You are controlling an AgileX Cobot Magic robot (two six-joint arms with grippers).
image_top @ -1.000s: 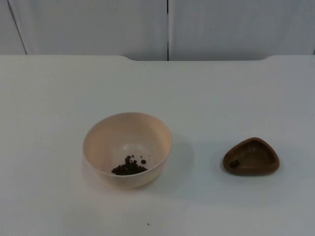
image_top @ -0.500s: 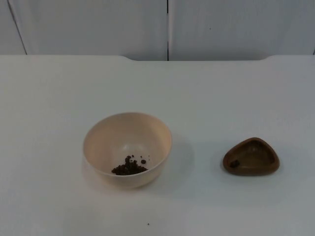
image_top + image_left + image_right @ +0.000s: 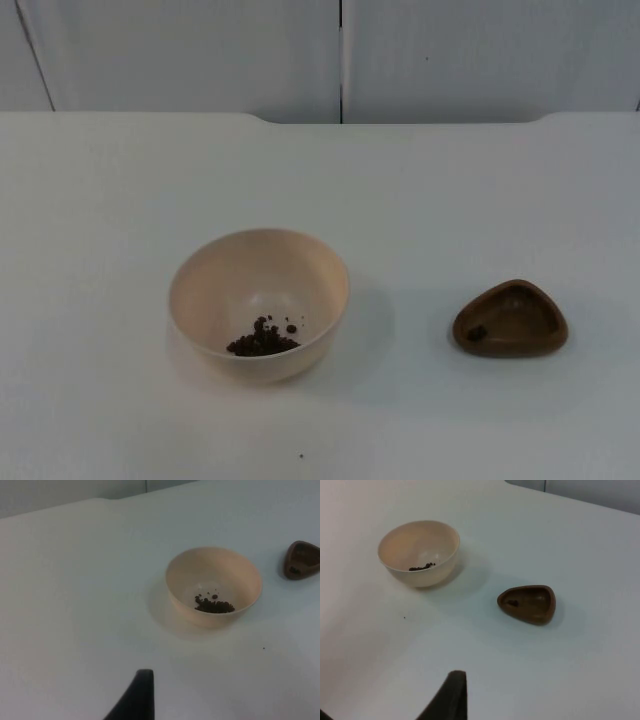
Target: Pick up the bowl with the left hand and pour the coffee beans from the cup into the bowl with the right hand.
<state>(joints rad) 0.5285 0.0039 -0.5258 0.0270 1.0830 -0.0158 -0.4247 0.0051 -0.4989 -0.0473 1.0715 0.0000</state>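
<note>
A: Where do the bowl and the cup stand?

B: The cream bowl [image 3: 259,303] sits upright on the white table [image 3: 450,200], left of the middle in the top view. A small heap of coffee beans [image 3: 262,340] lies on its floor, with one or two loose beans just beside the heap. The brown cup [image 3: 510,319] — a rounded-triangle wooden dish — stands well apart from it, to the bowl's right, also flat on the table.

A: Anything left in the cup?

B: One dark bit [image 3: 478,333] near its left end; I cannot tell what it is. A tiny dark speck [image 3: 301,456] lies on the table in front of the bowl.

A: And the grippers?

B: Neither touches anything. One black fingertip of the left gripper [image 3: 135,697] hangs over bare table, well short of the bowl. One fingertip of the right gripper [image 3: 447,696] hangs likewise, well back from the cup. The right one is spread open; whether the left is spread or closed — I cannot tell. Behind the table stands the grey partition wall [image 3: 200,55].
</note>
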